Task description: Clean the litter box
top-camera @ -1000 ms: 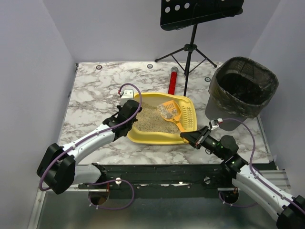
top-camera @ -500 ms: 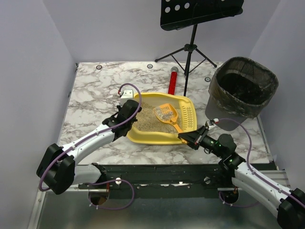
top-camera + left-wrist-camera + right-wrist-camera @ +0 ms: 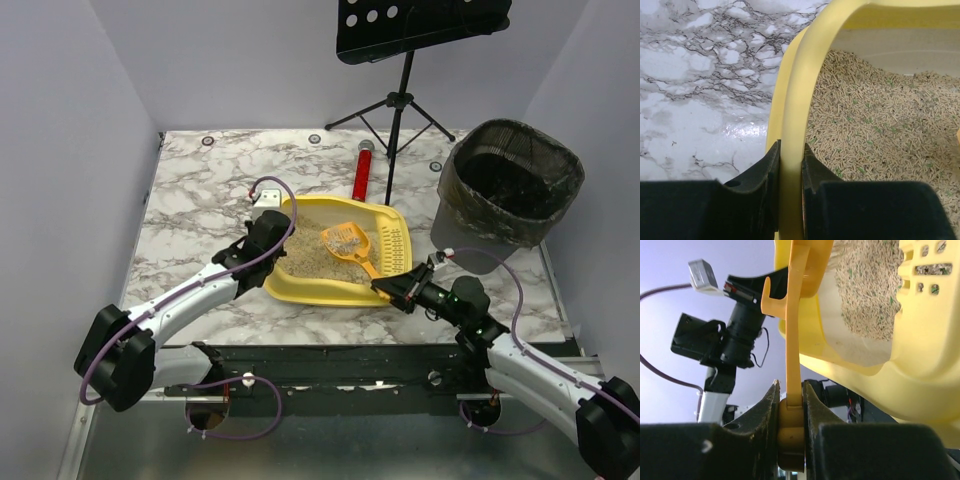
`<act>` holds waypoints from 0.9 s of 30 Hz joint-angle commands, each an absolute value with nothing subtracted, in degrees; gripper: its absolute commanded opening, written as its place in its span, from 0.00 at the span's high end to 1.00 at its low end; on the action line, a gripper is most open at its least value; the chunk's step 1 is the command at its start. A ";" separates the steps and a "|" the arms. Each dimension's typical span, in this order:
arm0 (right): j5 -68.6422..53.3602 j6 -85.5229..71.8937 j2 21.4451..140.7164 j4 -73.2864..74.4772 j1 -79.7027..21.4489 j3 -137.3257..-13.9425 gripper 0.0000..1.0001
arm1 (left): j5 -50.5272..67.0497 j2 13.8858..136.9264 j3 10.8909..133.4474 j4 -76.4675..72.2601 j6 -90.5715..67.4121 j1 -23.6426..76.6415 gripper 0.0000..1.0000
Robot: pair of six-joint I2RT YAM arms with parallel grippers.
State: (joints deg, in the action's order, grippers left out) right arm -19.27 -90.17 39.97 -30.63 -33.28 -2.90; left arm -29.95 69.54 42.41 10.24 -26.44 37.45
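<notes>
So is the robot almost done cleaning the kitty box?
Not yet. Done: the left gripper is clamped on the litter box rim, steadying it. In hand: the right gripper holds the scoop over the litter. Left: carrying scoopfuls to the black bin, whose inside is too dark to judge.

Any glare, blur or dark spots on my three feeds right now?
Top external: even light, sharp, only soft shadows beside the litter box. Left wrist: litter crisp, a small sheen on the table, left gripper fingers dark and soft. Right wrist: scoop handle fairly sharp, right gripper nearly black against the bright wall.
</notes>
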 commanded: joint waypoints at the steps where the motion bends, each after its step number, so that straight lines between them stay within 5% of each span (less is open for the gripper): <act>1: -23.66 -85.52 40.52 -33.66 -32.87 -4.22 0.99 | -24.44 70.31 42.10 3.00 -22.78 36.74 1.00; 10: -27.77 -73.93 41.93 -28.13 -32.43 -9.65 0.99 | -12.49 76.72 48.69 2.72 -5.20 30.59 1.00; 21: -17.70 -57.56 27.62 5.52 -32.26 -17.58 0.99 | 9.83 87.25 61.60 4.82 10.62 27.07 1.00; 27: -22.30 -65.31 33.03 -9.14 -32.17 -15.19 0.99 | 16.69 93.95 71.45 11.42 16.69 25.32 1.00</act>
